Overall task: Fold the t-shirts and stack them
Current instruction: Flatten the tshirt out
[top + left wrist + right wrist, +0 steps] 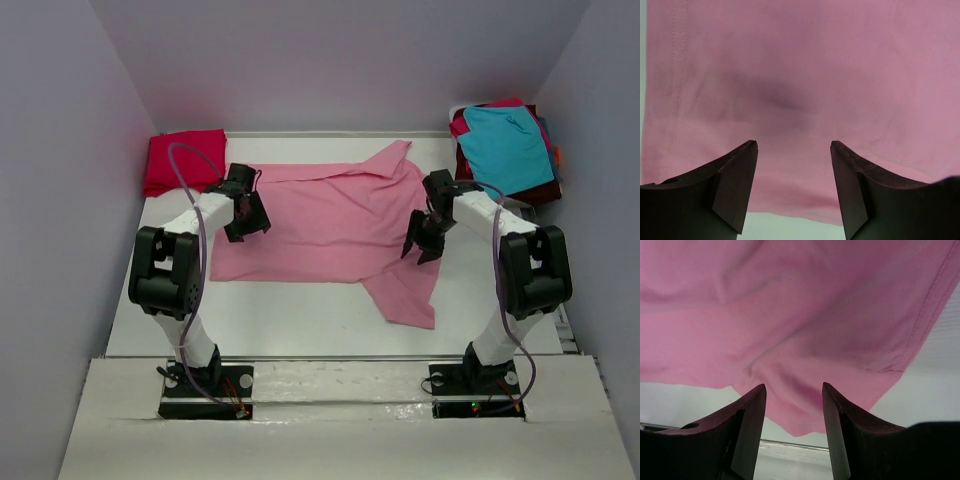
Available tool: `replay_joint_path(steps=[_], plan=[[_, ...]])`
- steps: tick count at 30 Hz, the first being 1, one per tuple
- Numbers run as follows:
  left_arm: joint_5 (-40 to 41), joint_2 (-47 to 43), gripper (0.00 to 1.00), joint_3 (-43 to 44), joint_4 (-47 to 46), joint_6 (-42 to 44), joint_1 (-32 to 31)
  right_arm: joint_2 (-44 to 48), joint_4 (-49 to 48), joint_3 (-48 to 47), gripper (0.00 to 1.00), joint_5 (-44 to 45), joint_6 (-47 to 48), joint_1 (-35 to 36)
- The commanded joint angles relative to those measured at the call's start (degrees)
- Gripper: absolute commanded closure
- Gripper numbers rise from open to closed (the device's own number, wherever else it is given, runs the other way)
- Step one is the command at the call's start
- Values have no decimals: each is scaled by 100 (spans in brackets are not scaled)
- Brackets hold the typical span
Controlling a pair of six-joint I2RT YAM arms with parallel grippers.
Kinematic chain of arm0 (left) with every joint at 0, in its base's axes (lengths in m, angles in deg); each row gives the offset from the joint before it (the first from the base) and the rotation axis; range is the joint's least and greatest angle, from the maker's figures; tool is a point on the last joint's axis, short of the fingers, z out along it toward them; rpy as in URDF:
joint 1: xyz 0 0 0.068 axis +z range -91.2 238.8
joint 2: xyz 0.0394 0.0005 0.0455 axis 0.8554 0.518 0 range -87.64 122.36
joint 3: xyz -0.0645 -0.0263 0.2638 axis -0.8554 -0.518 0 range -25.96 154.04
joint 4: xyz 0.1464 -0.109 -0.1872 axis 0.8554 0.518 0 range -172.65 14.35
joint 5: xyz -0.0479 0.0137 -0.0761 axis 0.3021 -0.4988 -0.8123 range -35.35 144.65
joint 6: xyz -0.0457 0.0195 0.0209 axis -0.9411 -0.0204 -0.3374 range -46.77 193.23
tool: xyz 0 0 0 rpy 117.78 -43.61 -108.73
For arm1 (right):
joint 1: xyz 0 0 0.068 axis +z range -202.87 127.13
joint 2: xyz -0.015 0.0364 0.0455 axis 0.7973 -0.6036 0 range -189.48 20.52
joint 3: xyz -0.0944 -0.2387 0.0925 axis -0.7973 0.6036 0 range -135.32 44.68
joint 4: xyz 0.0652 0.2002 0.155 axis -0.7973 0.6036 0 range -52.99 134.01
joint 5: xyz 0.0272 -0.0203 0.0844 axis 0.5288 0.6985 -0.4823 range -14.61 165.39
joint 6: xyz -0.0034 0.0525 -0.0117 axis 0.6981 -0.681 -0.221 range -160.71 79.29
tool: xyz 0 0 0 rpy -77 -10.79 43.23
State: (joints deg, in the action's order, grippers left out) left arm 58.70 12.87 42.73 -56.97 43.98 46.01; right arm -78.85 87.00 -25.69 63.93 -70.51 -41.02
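Top external, soft pink t-shirt [320,225], spread flat, lightly creased

This looks like a robotics lab test cell. A plain white counter [300,320] is boxed in by bare pale grey wall panels [340,60] at 9, 12 and 3 o'clock. A black-and-white left arm [170,270] and a matching right arm [530,270] are bolted to its 6 o'clock edge, with loose cables.
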Motion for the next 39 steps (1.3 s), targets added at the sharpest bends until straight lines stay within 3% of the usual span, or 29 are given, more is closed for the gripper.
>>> replay_joint_path(steps=[1,10,18,39], plan=[[192,-23,29,-224,237,-151,-39,67,-411,383,45,-189,1,159],[8,215,35,-356,395,-212,-39,-144,-509,779,46,-154,-96,159],[-651,206,37,-821,298,-256,-39,-92,-447,1218,49,-339,-254,212],[-1108,-1331,38,-2245,895,-151,-39,2176,827,2703,47,-418,-430,212]])
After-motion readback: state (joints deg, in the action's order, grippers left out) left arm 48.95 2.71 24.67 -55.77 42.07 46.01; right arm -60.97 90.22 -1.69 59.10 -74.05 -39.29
